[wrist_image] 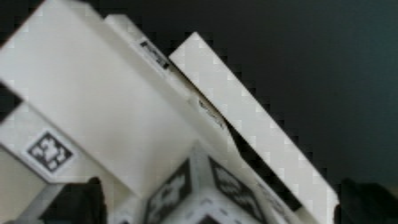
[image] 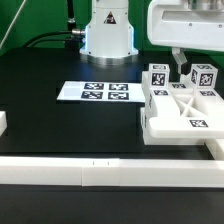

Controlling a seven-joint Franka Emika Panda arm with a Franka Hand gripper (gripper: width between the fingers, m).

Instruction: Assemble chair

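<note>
**Chair parts grouped at the table's corner, gripper above them**

The chair (image: 182, 105) is seen as a cluster of white blocky parts at the exterior view's right, on the black table (image: 60, 125). An X-braced frame (image: 190, 104) lies flat on top of a blocky base, and a square black-and-white tag is carried on its front face. Behind it, two cube-ended pegs (image: 158, 79) (image: 203, 76) stand upright, each marked with similar tags. No readable writing or brand is shown on any part; only tag patterns are visible.

The gripper (image: 182, 60) is held just above the parts, over the right-hand peg. Its fingers (image: 176, 58) are spread wide and nothing is seen held between them. In the wrist view, white slanted panels (wrist_image: 107, 110) and tagged blocks are seen close up and blurred; which parts they are cannot be told.

A long white rail (image: 110, 172) runs along the near edge of the table, touching the parts at the right corner. The marker board (image: 95, 92) lies flat farther left, close beside the chair. The arm's base (image: 108, 32) stands behind it.
</note>
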